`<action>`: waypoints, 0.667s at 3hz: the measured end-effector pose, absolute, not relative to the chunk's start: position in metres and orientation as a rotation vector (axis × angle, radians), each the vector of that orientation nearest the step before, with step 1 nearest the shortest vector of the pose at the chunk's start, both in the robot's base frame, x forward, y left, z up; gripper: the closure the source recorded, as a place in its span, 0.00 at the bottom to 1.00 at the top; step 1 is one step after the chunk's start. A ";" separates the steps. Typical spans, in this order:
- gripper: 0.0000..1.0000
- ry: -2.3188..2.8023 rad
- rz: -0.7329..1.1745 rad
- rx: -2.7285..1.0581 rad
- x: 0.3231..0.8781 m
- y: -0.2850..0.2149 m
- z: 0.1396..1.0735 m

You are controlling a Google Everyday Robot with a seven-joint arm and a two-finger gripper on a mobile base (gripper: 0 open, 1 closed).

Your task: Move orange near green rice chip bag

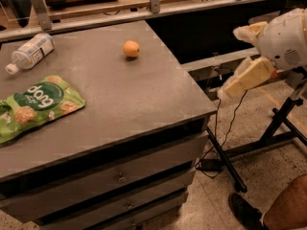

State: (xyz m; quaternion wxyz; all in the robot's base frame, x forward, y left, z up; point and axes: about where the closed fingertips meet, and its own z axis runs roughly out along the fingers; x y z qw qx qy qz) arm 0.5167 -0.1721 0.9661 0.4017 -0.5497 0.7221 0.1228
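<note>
The orange point(131, 48) sits on the grey cabinet top point(124, 99), toward its far right part. The green rice chip bag point(34, 106) lies flat at the left edge of the top, well apart from the orange. My gripper point(229, 63) hangs in the air to the right of the cabinet, off its right edge and well away from the orange. Its two cream fingers point(245, 77) are spread apart with nothing between them.
A clear plastic bottle with a white cap point(29, 52) lies at the far left of the top. A metal rail point(153, 4) runs behind the cabinet. A black stand with cables point(268, 133) is on the floor at the right, and a person's shoe point(244, 212) shows at the bottom right.
</note>
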 end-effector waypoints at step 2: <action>0.00 1.597 0.565 -1.195 0.584 -0.118 0.950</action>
